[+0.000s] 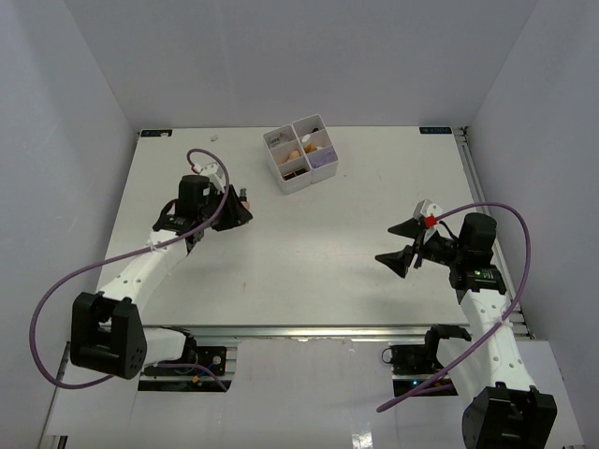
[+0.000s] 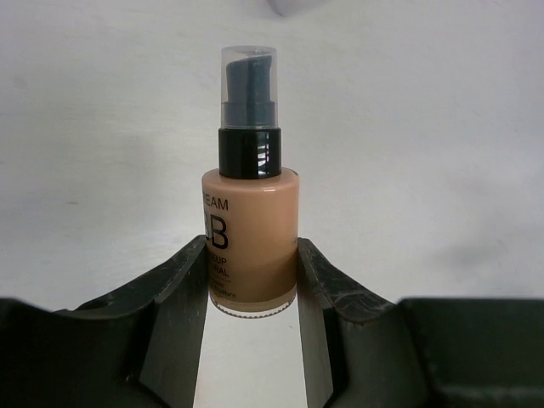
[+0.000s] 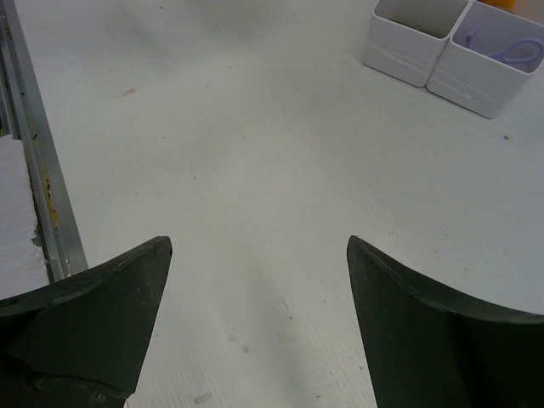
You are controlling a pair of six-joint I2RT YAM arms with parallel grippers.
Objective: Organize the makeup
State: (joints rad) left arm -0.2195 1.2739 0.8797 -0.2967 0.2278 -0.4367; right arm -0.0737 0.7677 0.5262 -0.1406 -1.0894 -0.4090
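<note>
White table, plain grey walls on three sides. White box with six compartments sits at the far middle of the surface.

Left gripper: out over the left half of the table, short of the box. Its two fingers press on either side of the tan bottle, low on the body, one pad to each flank. The bottle stands upright in the wrist view, black collar and pump above, clear cap over the pump.

Right gripper: fingers spread wide, nothing between them, over bare table on the right side, well apart from both bottle and box.

Handling, as a judgement: the bottle looks rigid and glossy, glass or hard plastic, so it should not give under pressure but may slide in a light pinch. The liquid fill probably puts the weight low. The tan body is the place to hold, about where the fingers sit now. The clear cap looks like a push-on part that could come away, so it is a poor place to grip.

The bottle's base hangs well clear of the table. From above the arm hides nearly all of the bottle. The box holds small tan and dark items, too small to name; the right wrist view shows a lilac loop in one compartment, and the box is cut off at the frame edge there.
</note>
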